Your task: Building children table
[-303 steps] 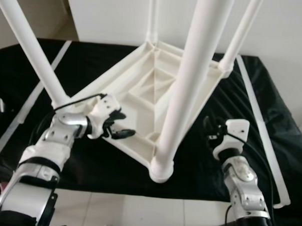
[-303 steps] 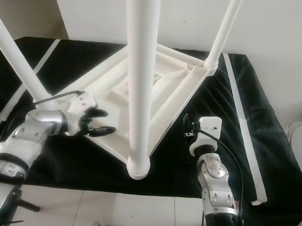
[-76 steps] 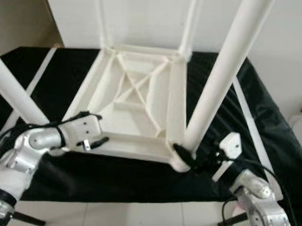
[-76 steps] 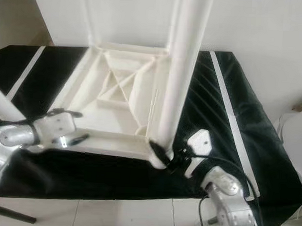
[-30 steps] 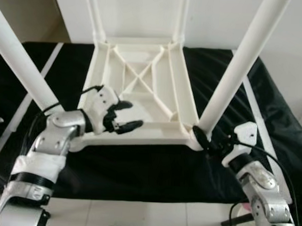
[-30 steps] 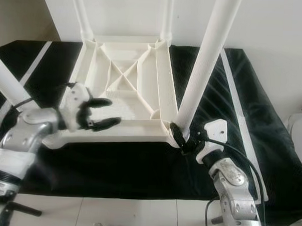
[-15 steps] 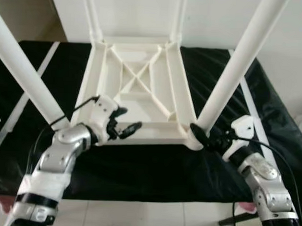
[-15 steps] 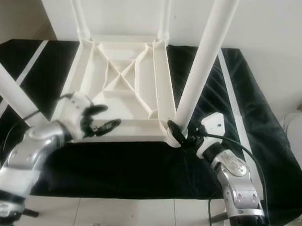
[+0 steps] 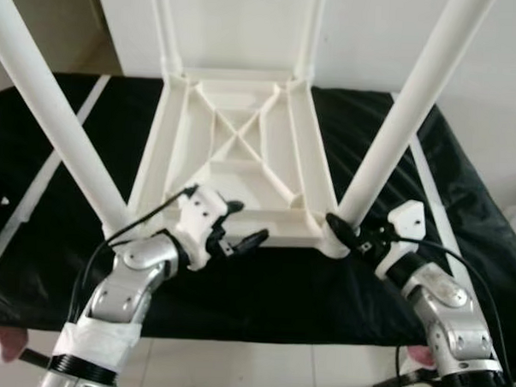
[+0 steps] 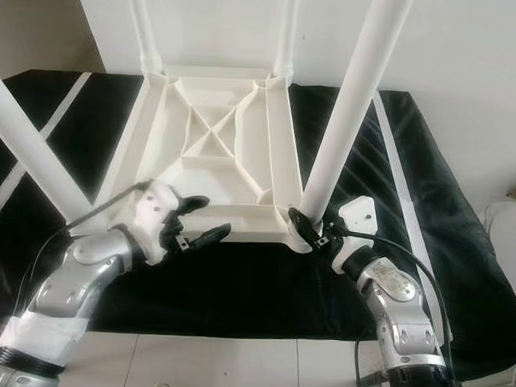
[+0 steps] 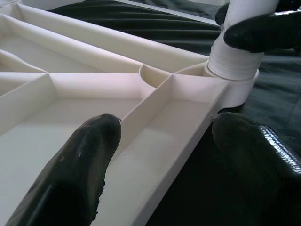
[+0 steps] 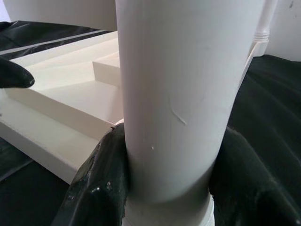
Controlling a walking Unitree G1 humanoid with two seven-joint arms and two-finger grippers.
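Black fingers [image 12: 101, 188] of the right gripper [image 9: 346, 236] were clamped around the foot of a smooth, round white plastic leg [image 9: 404, 123], one on each side, where it screwed into a ribbed collar at the near right corner of the table [image 9: 243, 150]. That table lay upside down on a black cloth [image 9: 263, 284], its underside a square tray of thin moulded ribs crossing in an X, matte and cream-white. Four tube legs rose from its corners; the near left leg [image 9: 56, 107] slanted up toward the camera and two thinner-looking far ones stood against the white wall [image 10: 469, 57].

At the near edge, the left gripper [image 9: 239, 231] had its fingers spread apart, holding nothing: one glossy rounded fingertip [image 11: 87, 160] sat over the inside of the frame, the other outside over the cloth, straddling the rim. The cloth was creased in fine folds, with pale strips [image 9: 434, 188] running along both sides, and white floor tiles [image 10: 233, 368] showed below.
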